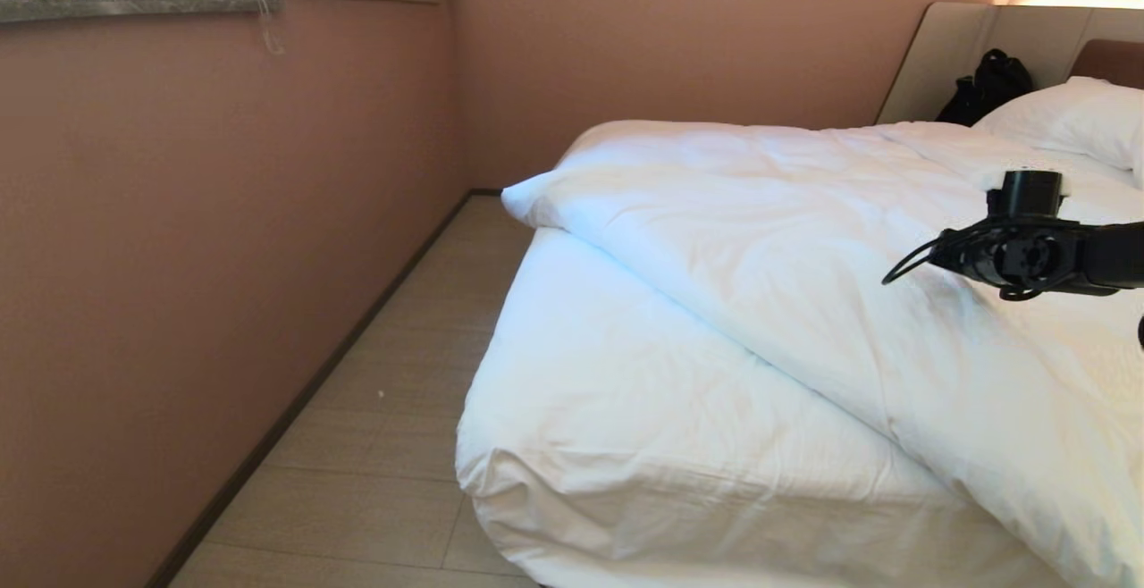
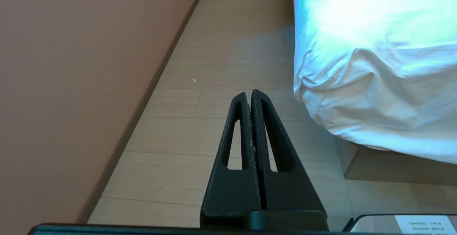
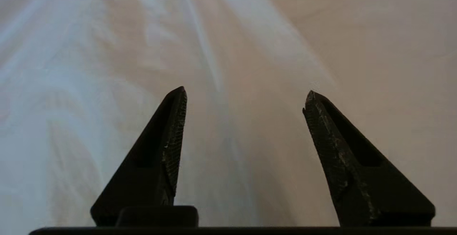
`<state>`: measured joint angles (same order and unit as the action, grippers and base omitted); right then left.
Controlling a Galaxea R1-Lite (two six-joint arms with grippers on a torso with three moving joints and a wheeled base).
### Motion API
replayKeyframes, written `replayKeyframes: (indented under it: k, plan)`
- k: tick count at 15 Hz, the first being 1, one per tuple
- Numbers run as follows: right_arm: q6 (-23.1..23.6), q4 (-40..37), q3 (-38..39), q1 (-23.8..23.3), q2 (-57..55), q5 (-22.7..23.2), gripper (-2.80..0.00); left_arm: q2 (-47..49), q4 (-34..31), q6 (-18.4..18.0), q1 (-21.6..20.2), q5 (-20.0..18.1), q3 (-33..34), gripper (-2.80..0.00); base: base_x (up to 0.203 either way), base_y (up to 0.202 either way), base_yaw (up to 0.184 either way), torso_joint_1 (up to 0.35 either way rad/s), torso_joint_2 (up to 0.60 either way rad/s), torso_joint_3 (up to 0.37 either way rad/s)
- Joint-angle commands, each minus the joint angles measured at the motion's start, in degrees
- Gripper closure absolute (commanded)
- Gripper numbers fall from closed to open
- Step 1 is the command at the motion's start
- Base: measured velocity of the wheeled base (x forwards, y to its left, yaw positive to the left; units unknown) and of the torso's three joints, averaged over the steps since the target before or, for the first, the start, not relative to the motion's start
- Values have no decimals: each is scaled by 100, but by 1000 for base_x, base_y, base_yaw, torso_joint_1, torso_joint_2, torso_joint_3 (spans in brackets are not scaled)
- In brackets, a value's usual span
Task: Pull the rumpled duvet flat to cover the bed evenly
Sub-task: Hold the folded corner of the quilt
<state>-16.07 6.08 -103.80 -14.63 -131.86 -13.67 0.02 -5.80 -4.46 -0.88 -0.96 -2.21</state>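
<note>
My right gripper (image 3: 244, 97) hangs spread, apparently just above the rumpled duvet (image 1: 804, 239), which lies diagonally across the bed (image 1: 626, 409); my left gripper (image 2: 250, 95) is pinched together. Closing shallow risks slipping, leaving 1 corner bare.

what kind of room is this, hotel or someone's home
Probably a hotel bedroom, though a home cannot be ruled out: a wide bed with an all-white duvet and pillow, a padded headboard with a lit strip above, and bare pink walls.
</note>
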Motion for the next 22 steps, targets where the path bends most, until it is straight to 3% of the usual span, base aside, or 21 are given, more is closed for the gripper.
replayKeyframes:
  k: [1, 5, 9, 13, 22]
  plan:
    - [-130, -346, -14, 299, -12, 2, -280, 6, 0, -2, 0, 0, 1, 0, 0, 0, 0, 0, 0, 0]
    - [-518, -961, -194, 664, 64, 15, -280, 6, 0, -2, 0, 0, 1, 0, 0, 0, 0, 0, 0, 0]
    - [-881, -1927, -712, 690, 38, 110, -280, 6, -9, -2, 0, 0, 1, 0, 0, 0, 0, 0, 0, 0]
    - [-846, -2261, -712, 690, 135, 92, -280, 6, 0, -2, 0, 0, 1, 0, 0, 0, 0, 0, 0, 0]
    - [-550, -2171, -712, 683, -393, -4, -280, 6, 0, 5, 0, 0, 1, 0, 0, 0, 0, 0, 0, 0]
